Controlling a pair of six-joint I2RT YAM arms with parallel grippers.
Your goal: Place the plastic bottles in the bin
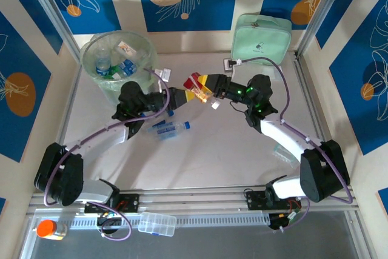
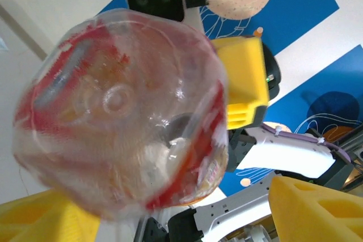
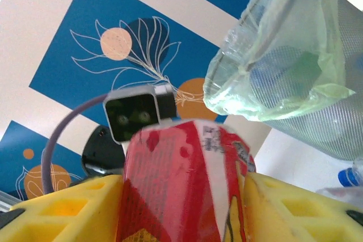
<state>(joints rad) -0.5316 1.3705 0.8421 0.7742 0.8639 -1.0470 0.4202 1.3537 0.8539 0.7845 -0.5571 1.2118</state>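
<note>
Right jaws clamp red-labelled bottle [image 3: 176, 185] mid-air above tabletop [image 1: 212, 150]. Left jaws spread around its base, not yet pinching. Likely handover: bin [image 1: 85, 56] sits on left arm's side.

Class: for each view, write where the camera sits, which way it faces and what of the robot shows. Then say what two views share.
Top external: above and behind the arms, looking down on the table; left gripper and right gripper meet at the red-labelled bottle.
Left wrist: on the left arm, facing the bottle's base; left fingers at the lower corners.
Right wrist: on the right arm, facing the bin; right fingers flank the bottle.
Shared: both wrist views show that bottle.
</note>
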